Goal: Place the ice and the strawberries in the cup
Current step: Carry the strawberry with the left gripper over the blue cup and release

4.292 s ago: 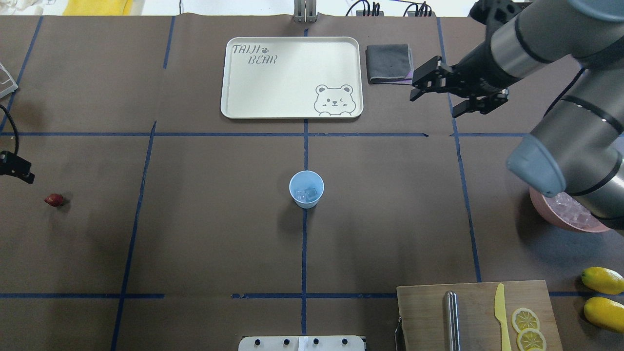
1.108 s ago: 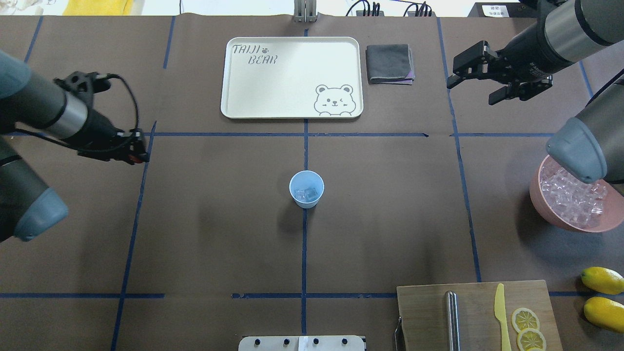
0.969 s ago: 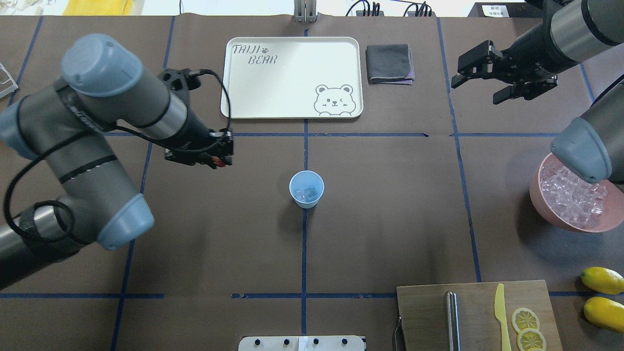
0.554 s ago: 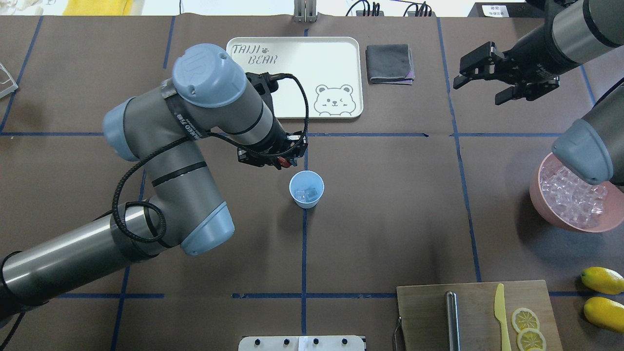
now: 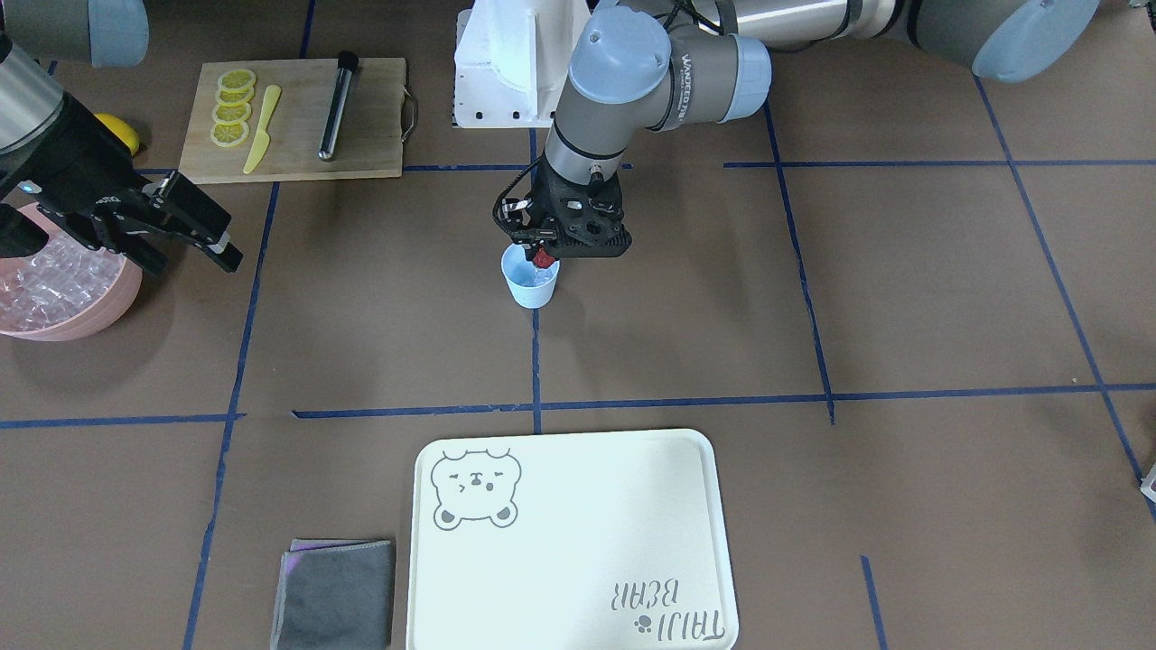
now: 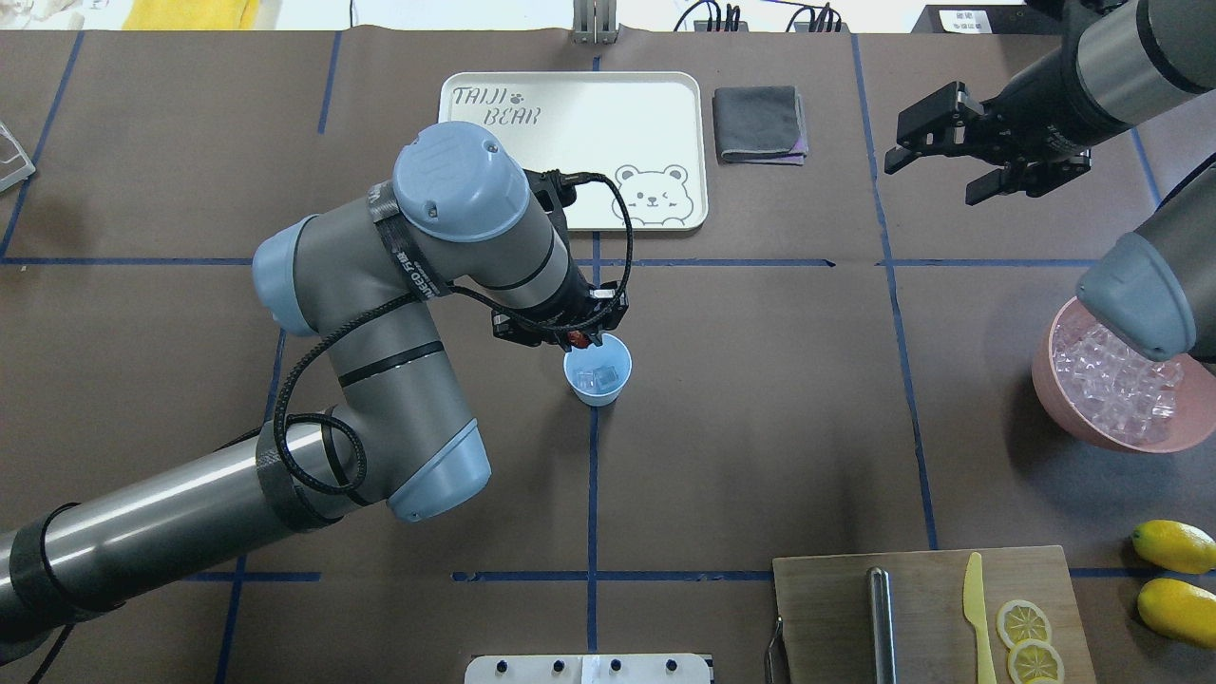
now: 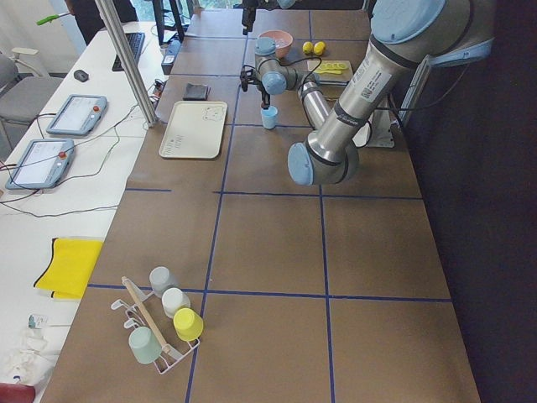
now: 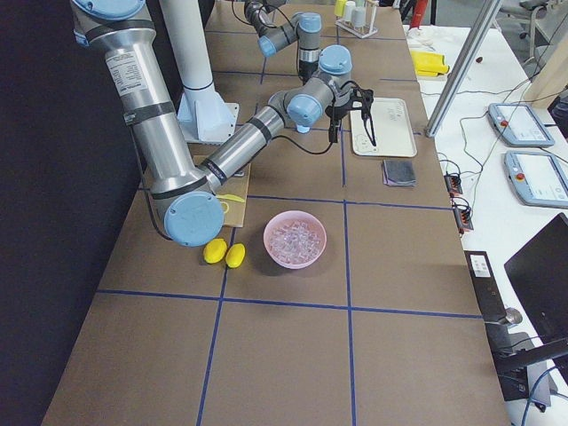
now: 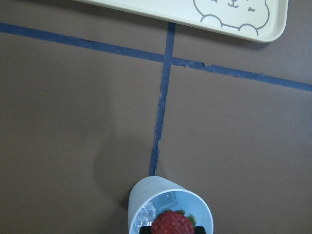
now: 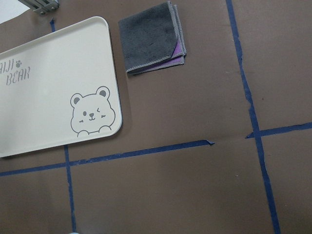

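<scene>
Left pincer (image 6: 577, 337): closed around the small dark-red strawberry (image 9: 171, 224), which is pinched between the fingers.
Pale-blue plastic cup (image 6: 598, 372): stood on the desk (image 6: 760, 427) right under that pincer, so the berry is held over its mouth, near the rim.
Clear ice cubes (image 9: 167, 199): seen down in the cup's bottom, below the pincer.
Right pincer (image 6: 935, 179): spread wide, nothing held, well apart from the cup.

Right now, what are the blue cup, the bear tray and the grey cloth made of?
The cup looks like thin matte plastic, smooth and evenly pale blue. The tray seems smooth plastic or melamine, faintly shiny. The cloth looks like soft microfibre: fuzzy, stitched edges.
</scene>
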Robot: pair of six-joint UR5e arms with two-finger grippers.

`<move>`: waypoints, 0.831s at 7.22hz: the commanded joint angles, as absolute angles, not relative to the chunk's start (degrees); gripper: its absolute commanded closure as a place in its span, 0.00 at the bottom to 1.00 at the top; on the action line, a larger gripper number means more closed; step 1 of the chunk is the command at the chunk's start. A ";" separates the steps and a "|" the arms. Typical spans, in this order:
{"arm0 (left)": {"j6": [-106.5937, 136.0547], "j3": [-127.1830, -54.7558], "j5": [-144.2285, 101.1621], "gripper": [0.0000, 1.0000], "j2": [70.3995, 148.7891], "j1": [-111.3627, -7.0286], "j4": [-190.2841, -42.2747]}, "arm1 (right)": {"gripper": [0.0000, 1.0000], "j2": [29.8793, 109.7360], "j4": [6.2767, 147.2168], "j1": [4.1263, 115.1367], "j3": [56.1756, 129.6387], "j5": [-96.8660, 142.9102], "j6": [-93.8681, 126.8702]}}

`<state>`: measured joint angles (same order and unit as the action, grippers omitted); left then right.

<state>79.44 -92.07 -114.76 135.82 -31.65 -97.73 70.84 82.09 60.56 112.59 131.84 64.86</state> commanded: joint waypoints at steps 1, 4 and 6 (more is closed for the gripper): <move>79.80 -92.02 -114.61 0.56 135.79 -31.03 -97.73 | 0.00 70.93 82.00 60.56 112.67 131.84 64.78; 80.95 -92.72 -113.38 0.19 135.79 -31.03 -97.56 | 0.00 71.19 82.00 60.64 112.68 132.10 64.78; 80.07 -98.22 -113.82 0.18 129.51 -35.31 -97.29 | 0.00 74.50 82.53 64.14 112.50 132.54 58.07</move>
